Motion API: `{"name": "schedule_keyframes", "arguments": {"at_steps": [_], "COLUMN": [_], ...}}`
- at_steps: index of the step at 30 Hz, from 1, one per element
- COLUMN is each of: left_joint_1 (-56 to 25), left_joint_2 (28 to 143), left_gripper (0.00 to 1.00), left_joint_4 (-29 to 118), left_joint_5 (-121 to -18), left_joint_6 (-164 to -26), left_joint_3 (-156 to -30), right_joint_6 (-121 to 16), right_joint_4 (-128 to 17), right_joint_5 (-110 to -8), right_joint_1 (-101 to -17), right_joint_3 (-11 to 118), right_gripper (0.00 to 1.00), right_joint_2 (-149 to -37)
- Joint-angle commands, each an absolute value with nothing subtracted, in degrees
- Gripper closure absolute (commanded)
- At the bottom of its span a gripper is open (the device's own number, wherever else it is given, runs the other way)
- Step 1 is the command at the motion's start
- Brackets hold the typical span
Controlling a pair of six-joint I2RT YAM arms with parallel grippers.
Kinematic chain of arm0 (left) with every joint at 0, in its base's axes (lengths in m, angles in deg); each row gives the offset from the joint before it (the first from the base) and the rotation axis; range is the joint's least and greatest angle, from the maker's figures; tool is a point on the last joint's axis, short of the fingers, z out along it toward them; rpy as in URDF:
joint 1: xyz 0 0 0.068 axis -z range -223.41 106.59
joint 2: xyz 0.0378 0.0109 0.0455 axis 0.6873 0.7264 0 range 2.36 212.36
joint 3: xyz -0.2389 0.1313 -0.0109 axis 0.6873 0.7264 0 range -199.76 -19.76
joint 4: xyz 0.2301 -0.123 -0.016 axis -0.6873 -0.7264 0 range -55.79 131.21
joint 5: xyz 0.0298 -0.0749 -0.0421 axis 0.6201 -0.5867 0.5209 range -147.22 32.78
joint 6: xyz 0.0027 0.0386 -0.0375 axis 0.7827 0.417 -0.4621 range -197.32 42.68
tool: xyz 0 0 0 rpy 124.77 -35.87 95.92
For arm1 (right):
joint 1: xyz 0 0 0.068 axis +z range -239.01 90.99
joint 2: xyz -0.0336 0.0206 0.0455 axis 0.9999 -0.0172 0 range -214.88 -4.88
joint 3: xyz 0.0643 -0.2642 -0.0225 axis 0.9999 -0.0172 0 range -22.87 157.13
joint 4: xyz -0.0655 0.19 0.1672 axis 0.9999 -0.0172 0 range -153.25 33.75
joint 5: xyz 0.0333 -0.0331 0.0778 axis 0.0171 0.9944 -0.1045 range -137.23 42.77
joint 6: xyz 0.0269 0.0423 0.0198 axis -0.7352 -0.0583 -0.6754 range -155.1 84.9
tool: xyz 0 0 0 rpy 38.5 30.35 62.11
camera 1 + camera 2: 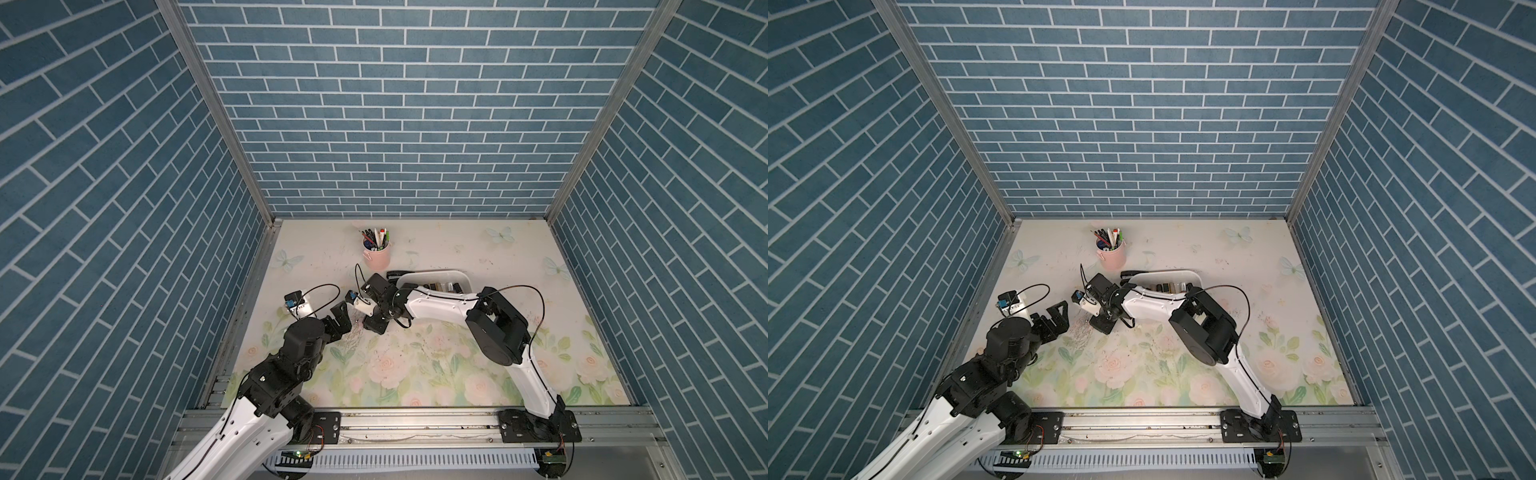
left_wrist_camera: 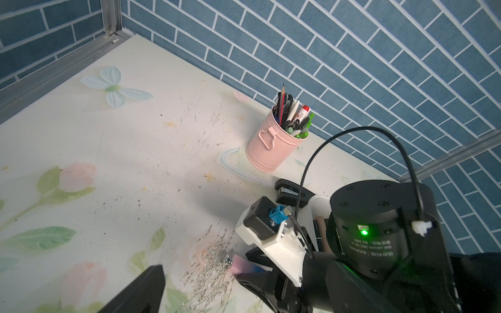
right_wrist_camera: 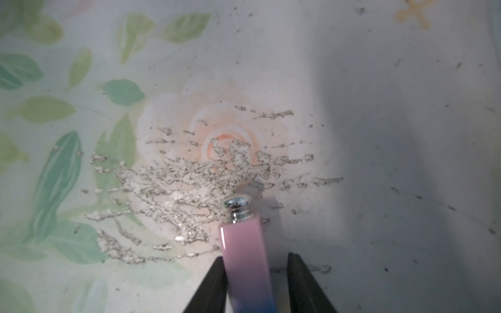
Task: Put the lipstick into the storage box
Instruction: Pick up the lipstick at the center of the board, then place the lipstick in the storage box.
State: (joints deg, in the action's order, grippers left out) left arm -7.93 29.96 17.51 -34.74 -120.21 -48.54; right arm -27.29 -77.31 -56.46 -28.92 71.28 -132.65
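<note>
Left claw (image 1: 348, 319) wide, right claw (image 3: 254, 257) half-parted

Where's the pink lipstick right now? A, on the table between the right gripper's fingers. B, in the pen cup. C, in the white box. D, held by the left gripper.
A: the lipstick lies on the table, with the right gripper straddling it.

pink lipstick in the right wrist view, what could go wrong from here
The right gripper straddles the pink-to-blue square lipstick tube near its blue end, a gap at one finger: closing could shove it sideways, and held off-centre it may droop. The shallow white plastic storage box already holds dark tubes; it might land on them.
</note>
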Motion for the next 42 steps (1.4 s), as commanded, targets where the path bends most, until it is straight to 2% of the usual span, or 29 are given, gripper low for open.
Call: {"name": "schedule_keyframes", "arguments": {"at_steps": [1,6,9,15,22,27,36,42], "left_joint_1": [-8.2,-8.2,-8.3,-8.3,-8.3,-8.2,-8.3,-8.3], "left_joint_2": [29.6,29.5,29.5,28.0,24.0,23.8,29.5,35.4], "left_gripper": [0.0,0.0,0.0,0.0,0.0,0.0,0.0,0.0], "left_joint_4": [17.0,17.0,17.0,17.0,19.3,22.4,29.7,33.3], "left_joint_5": [-34.3,-34.2,-34.2,-34.4,-36.1,-39.4,-45.6,-48.0], "left_joint_6": [-120.1,-120.0,-119.9,-118.5,-114.0,-111.1,-109.2,-109.0], "left_joint_3": [-47.9,-48.1,-48.2,-48.8,-48.8,-48.8,-47.4,-47.3], "right_joint_6": [-27.5,-28.2,-29.5,-34.9,-47.8,-56.6,-57.7,-57.0], "right_joint_4": [-77.7,-76.1,-74.1,-67.0,-51.3,-41.1,-43.7,-50.7], "right_joint_5": [-55.8,-57.4,-59.2,-67.4,-79.3,-81.9,-72.6,-60.8], "right_joint_1": [-28.5,-28.7,-29.3,-32.3,-39.0,-44.2,-50.7,-54.2], "right_joint_3": [71.3,69.7,68.0,63.0,53.5,46.1,37.6,33.6], "right_gripper": [0.67,0.79,0.81,0.83,0.83,0.83,0.82,0.82], "right_joint_2": [-133.9,-131.7,-129.0,-122.8,-112.9,-105.4,-94.7,-90.6]}}
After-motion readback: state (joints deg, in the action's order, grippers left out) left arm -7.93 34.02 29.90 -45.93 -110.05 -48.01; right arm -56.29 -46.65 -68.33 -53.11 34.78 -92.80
